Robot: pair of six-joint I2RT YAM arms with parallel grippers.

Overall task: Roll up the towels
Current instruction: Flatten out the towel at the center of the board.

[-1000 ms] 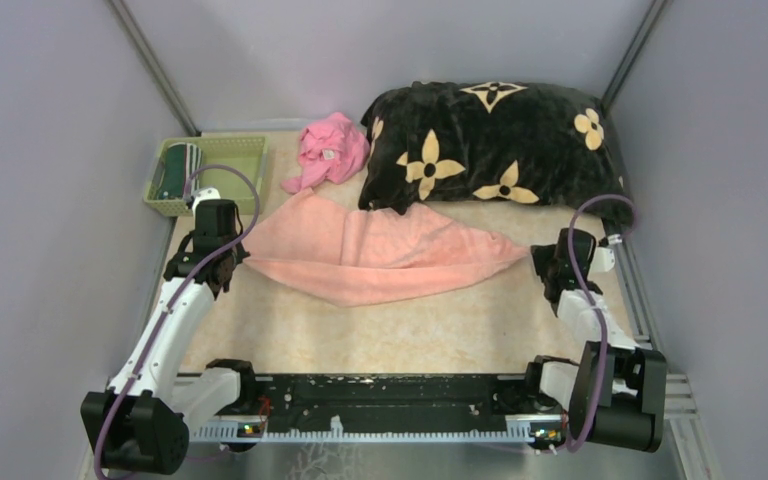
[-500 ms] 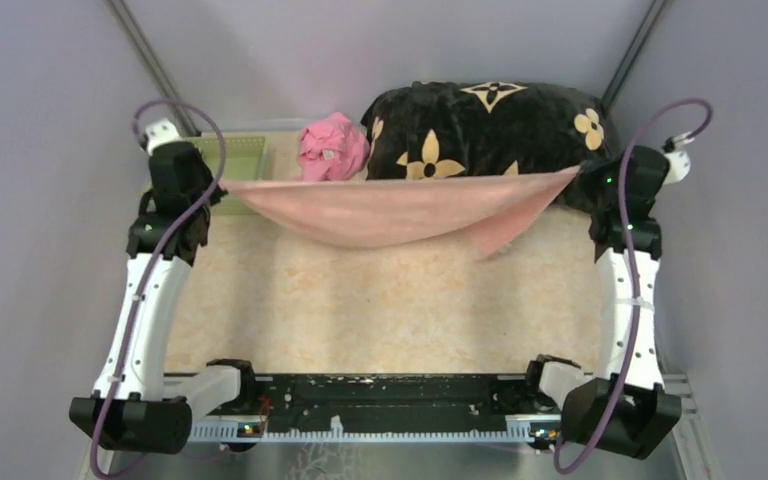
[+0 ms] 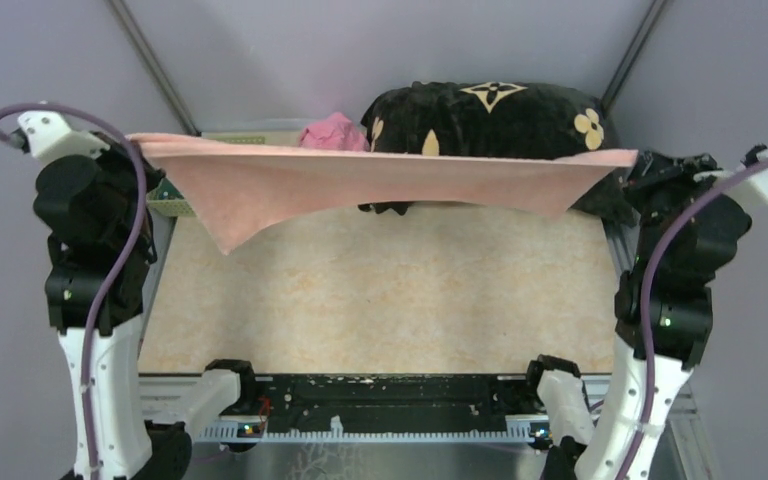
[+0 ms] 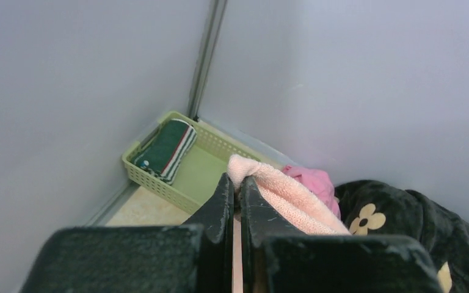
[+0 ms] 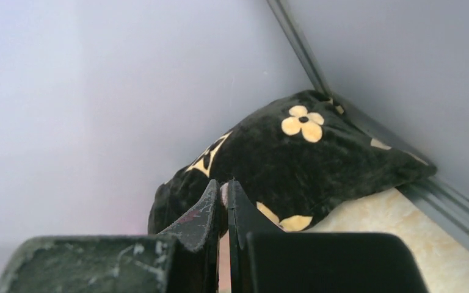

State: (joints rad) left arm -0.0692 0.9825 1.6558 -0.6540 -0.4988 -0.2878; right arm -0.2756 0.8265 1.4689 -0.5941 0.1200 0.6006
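Observation:
The pale salmon-pink towel [image 3: 360, 180] hangs stretched in the air between both grippers, high above the table, sagging lower at its left part. My left gripper [image 3: 138, 143] is shut on its left corner, which bulges past the fingertips in the left wrist view [image 4: 262, 183]. My right gripper [image 3: 632, 160] is shut on its right corner; only a sliver of pink [image 5: 224, 192] shows between those jaws. The dark green towel with white stripes [image 4: 165, 149] lies rolled in the green basket [image 4: 159, 186] at the far left; in the top view the pink towel hides it.
A big black pillow with tan flowers [image 3: 500, 115] lies at the far right, also in the right wrist view [image 5: 293, 152]. A bright pink cloth bundle [image 3: 332, 132] sits between it and the basket. Grey walls close in on three sides. The table top [image 3: 380, 300] is beige.
Both arms have risen and spread outward, lifting the salmon-pink towel off the table and pulling it taut high in the air. It now covers the basket in the top view.

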